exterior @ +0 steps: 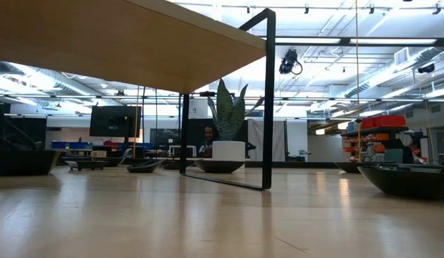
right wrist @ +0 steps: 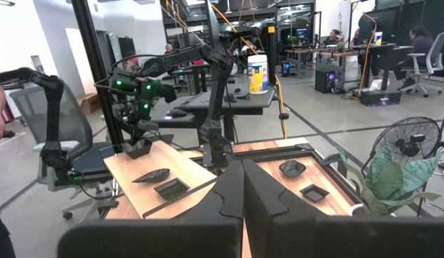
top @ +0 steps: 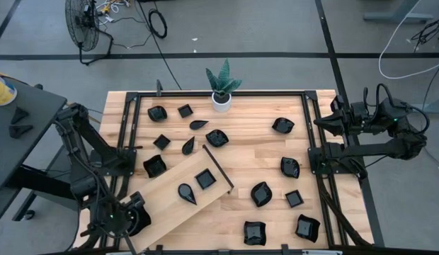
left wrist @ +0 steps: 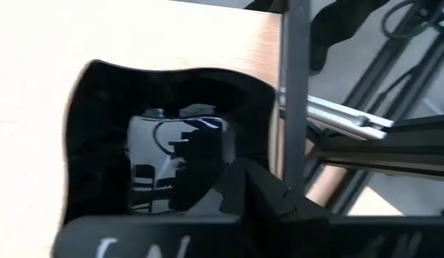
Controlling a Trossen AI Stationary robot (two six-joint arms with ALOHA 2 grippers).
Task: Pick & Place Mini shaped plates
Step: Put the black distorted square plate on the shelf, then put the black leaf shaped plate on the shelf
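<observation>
My left gripper (top: 137,217) is at the table's near left, shut on a wavy square black plate (left wrist: 165,136). The plate hangs low over the near-left end of the raised wooden board (top: 173,202); whether it touches the board I cannot tell. In the right wrist view this plate (right wrist: 136,148) shows at the board's corner. A teardrop plate (top: 186,193) and a square plate (top: 205,178) lie on the board. Several more black plates, such as one (top: 260,193), lie scattered on the table. My right gripper (top: 322,122) waits shut and level at the right edge, touching nothing. My left gripper holds the plate by the rim on its side nearest the wrist (left wrist: 208,204), pinched between the two fingers (left wrist: 268,204). The fingers slant down from the table's near-left side. The fingers themselves hide the exact place of contact. The plate sits hollow side up, roughly level.
The board stands slanted across the table's left half on a black metal frame (exterior: 268,100). A white pot with a green plant (top: 221,91) stands at the far edge. Black frame rails (top: 131,120) run along both table sides. Bare wood shows mid-table.
</observation>
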